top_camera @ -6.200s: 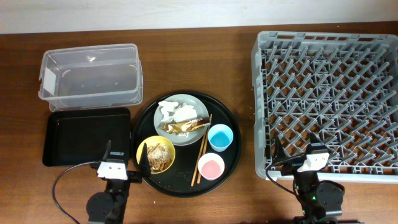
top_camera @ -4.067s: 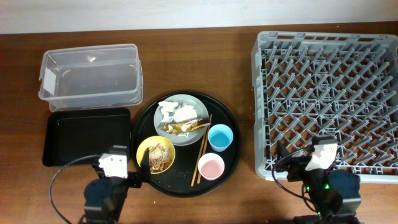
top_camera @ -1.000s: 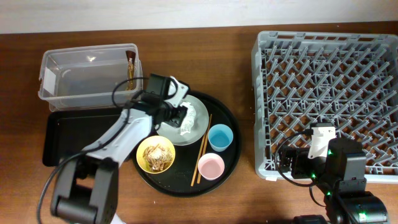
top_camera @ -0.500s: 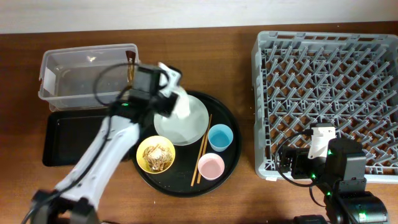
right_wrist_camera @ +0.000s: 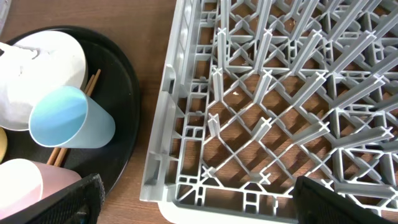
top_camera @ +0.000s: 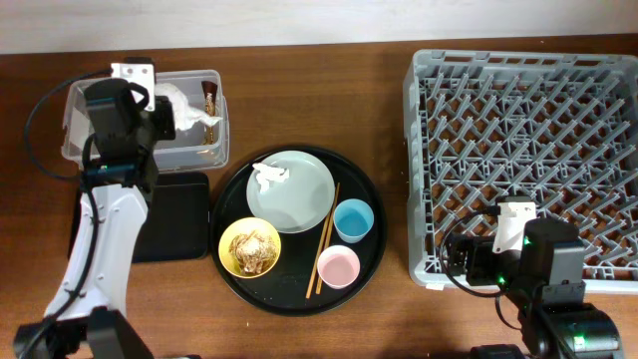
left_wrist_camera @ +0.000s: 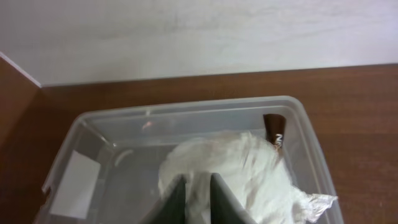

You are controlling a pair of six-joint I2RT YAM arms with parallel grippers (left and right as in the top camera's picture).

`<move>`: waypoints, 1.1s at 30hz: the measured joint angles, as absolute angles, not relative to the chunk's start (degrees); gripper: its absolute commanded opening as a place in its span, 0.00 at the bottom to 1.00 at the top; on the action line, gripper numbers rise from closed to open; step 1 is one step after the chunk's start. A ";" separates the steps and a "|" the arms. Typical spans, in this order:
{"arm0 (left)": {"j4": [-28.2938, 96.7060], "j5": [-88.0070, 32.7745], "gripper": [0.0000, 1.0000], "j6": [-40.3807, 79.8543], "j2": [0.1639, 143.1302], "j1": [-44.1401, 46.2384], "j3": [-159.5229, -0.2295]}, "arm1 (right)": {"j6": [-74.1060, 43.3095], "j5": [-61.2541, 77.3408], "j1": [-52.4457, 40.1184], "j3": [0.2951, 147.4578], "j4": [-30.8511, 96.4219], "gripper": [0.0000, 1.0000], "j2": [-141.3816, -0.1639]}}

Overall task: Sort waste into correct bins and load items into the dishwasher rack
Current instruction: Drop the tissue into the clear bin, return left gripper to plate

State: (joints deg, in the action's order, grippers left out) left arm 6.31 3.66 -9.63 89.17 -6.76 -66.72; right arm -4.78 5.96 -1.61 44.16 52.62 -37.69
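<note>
My left gripper (top_camera: 167, 112) hangs over the clear tub (top_camera: 95, 150), shut on a crumpled white tissue (top_camera: 189, 108). In the left wrist view the tissue (left_wrist_camera: 236, 168) bulges round my narrow-set fingers (left_wrist_camera: 177, 202) above the tub (left_wrist_camera: 112, 134). A brown wrapper (left_wrist_camera: 273, 127) lies at the tub's right end. A small tissue scrap (top_camera: 267, 175) lies on the grey-green plate (top_camera: 299, 194). The yellow bowl (top_camera: 231, 231) holds food scraps (top_camera: 251, 249). The blue cup (top_camera: 353, 219), pink cup (top_camera: 338, 266) and chopsticks (top_camera: 323, 239) share the round tray. My right gripper (right_wrist_camera: 199, 202) stands open at the rack's (top_camera: 528, 150) near-left corner.
The round black tray (top_camera: 371, 254) carries the dishes in the middle of the table. The flat black tray (top_camera: 174, 214) lies in front of the tub, partly hidden under my left arm. Bare wood separates the round tray from the rack (right_wrist_camera: 261, 124).
My left arm has lifted the tissue off the plate and swung it back and left to above the clear tub. The right gripper has turned but stayed at the rack's near-left corner.
</note>
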 measured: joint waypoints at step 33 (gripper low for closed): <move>22.39 -7.11 0.01 -9.58 107.53 13.50 -66.87 | -4.78 5.96 -1.61 44.16 52.56 0.98 -38.37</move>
State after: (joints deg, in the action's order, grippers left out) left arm 22.39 -7.11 -9.58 107.53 13.50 -66.87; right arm -4.78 5.96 -1.61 44.16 52.56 -38.37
